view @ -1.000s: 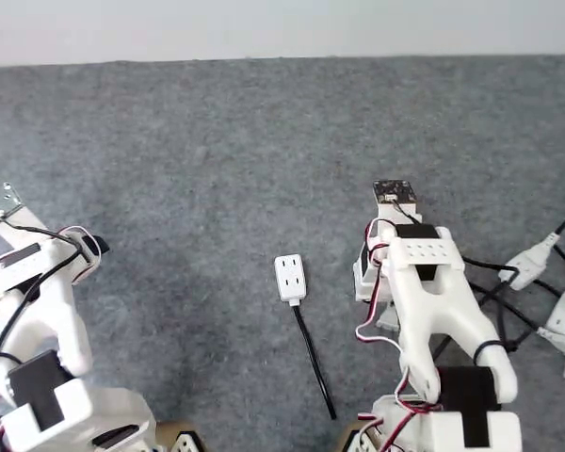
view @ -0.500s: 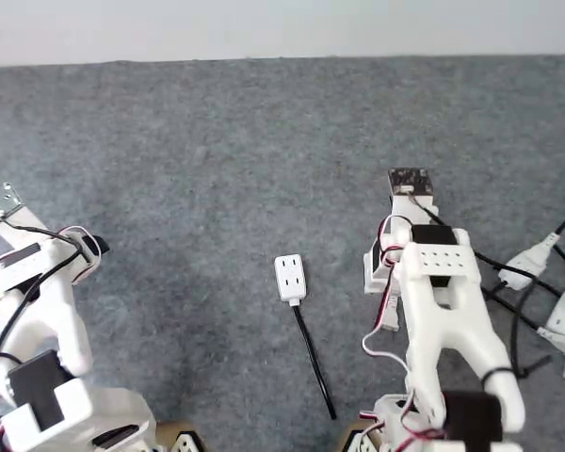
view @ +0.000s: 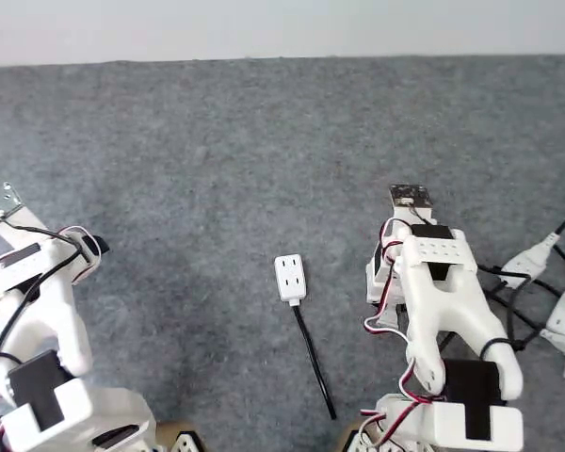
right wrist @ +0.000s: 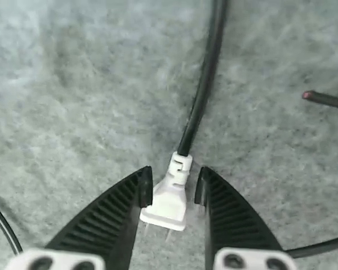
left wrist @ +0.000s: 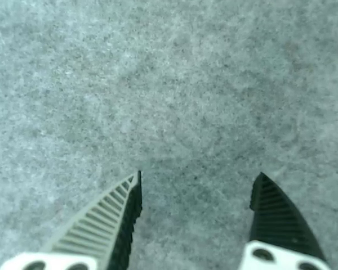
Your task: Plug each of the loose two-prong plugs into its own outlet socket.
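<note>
Grip is still open around the plug (right wrist: pixel 170 198) body: my right gripper (right wrist: pixel 174 173) has a finger on each side of it, leaving its prongs (right wrist: pixel 167 234) free for insertion, just right of the outlet socket (view: pixel 290 277). My left gripper (left wrist: pixel 196 181) hangs with fingers apart over bare carpet (left wrist: pixel 174 84) at the left, out of the way.

High view looks down, far; 2 wrist views near, sharing carpet (view: pixel 217 141).
</note>
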You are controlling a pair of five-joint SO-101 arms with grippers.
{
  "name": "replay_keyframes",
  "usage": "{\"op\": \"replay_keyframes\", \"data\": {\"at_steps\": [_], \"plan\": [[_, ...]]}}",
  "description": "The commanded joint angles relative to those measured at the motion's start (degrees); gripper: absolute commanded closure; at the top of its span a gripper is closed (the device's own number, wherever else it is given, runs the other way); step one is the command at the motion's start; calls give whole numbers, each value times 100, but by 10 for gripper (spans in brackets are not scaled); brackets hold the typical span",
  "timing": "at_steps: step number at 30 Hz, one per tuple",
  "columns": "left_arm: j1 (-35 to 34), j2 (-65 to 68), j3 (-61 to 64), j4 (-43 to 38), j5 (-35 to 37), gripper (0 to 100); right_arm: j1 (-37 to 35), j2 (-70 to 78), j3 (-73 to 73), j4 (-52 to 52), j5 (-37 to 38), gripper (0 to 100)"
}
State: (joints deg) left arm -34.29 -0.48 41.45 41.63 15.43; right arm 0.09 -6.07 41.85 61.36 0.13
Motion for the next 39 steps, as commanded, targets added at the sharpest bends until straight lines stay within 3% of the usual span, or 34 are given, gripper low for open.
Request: {"op": "replay_keyframes", "data": {"at_steps": [1,19,22,30,39], "plan": [[26,-70,-110,-123,-44,703,101,13,-237,-119,9,865],[18,-70,-110,-123,-44,703,110,523,-431,-444,79,897],[18,-70,-110,-114,-44,703,110,541,-440,-444,325,983],[18,-70,-110,-114,-44,703,92,505,-448,-215,967,990],[35,-70,-110,-97,-44,703,-435,-1095,-1380,1279,1240,990]]}}
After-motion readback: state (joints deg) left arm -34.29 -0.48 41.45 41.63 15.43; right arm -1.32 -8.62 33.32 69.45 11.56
